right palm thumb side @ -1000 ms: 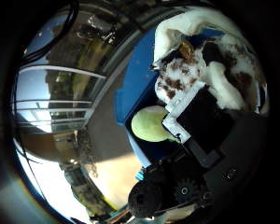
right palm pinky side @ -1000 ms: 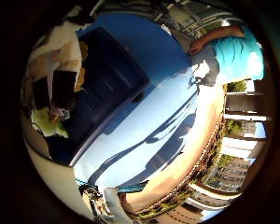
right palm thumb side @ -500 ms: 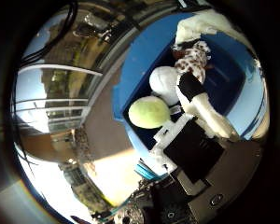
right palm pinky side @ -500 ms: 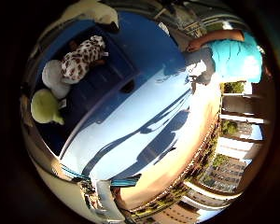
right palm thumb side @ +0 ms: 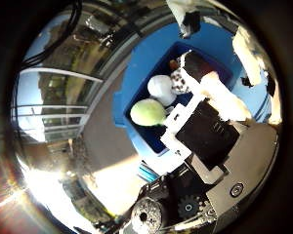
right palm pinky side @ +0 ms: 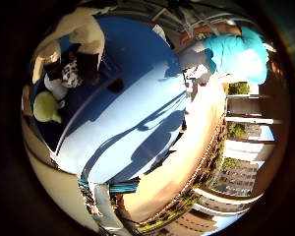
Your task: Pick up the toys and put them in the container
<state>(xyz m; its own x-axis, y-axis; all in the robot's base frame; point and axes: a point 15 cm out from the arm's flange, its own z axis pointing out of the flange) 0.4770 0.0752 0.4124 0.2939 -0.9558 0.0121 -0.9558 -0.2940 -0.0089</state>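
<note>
A blue container (right palm thumb side: 136, 83) stands on a blue surface (right palm pinky side: 137, 123). Inside it lie a yellow-green round toy (right palm thumb side: 147, 111), a white round toy (right palm thumb side: 161, 88) and a brown-spotted white plush toy (right palm thumb side: 177, 79). My right hand (right palm thumb side: 210, 122) is above the container with its white and black fingers (right palm pinky side: 86, 44) apart but partly bent. Nothing is held between them. The spotted toy (right palm pinky side: 69, 73) shows partly behind the fingers in the little finger side view.
A person in a teal top (right palm pinky side: 236, 49) stands at the far edge of the blue surface. A sandy floor (right palm pinky side: 187, 162) lies beside the surface. Railings (right palm thumb side: 49, 112) and buildings (right palm pinky side: 236, 167) surround the place.
The hand let go of the spotted plush toy, which now lies in the container, and it has risen away: the container and toys look smaller in both views.
</note>
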